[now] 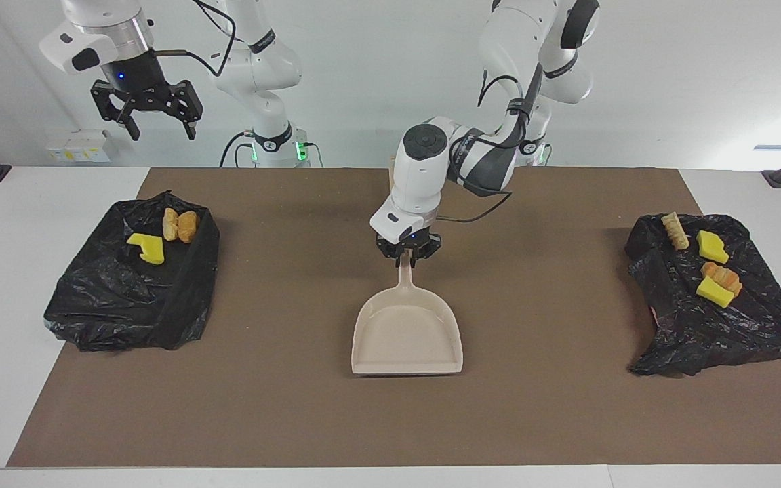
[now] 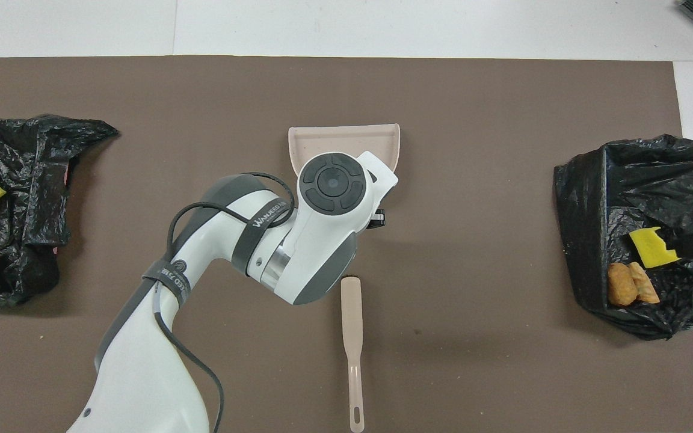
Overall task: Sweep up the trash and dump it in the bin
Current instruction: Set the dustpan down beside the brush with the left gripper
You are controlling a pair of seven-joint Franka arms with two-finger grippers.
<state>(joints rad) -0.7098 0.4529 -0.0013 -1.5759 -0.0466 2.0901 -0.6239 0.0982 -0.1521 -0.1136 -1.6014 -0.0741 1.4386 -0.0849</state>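
A beige dustpan [image 1: 407,332] is held over mid-mat; its open edge shows in the overhead view [image 2: 346,138]. My left gripper [image 1: 407,256] is at the dustpan's handle and shut on it; in the overhead view the arm's wrist hides it. The trash lies in two places. A yellow chunk [image 1: 148,249] and orange-brown lumps [image 1: 180,226] sit in a black-bagged bin [image 1: 160,318] at the right arm's end. Yellow chunks [image 1: 711,245] and bread-like lumps [image 1: 675,230] lie on a crumpled black bag [image 1: 716,325] at the left arm's end. My right gripper [image 1: 160,120] is open, high over the bin.
A long beige flat-handled tool [image 2: 352,355] lies on the brown mat [image 1: 567,407], nearer to the robots than the dustpan. Both bags also show in the overhead view, the bin [image 2: 581,198] and the crumpled bag [image 2: 40,156]. White table borders the mat.
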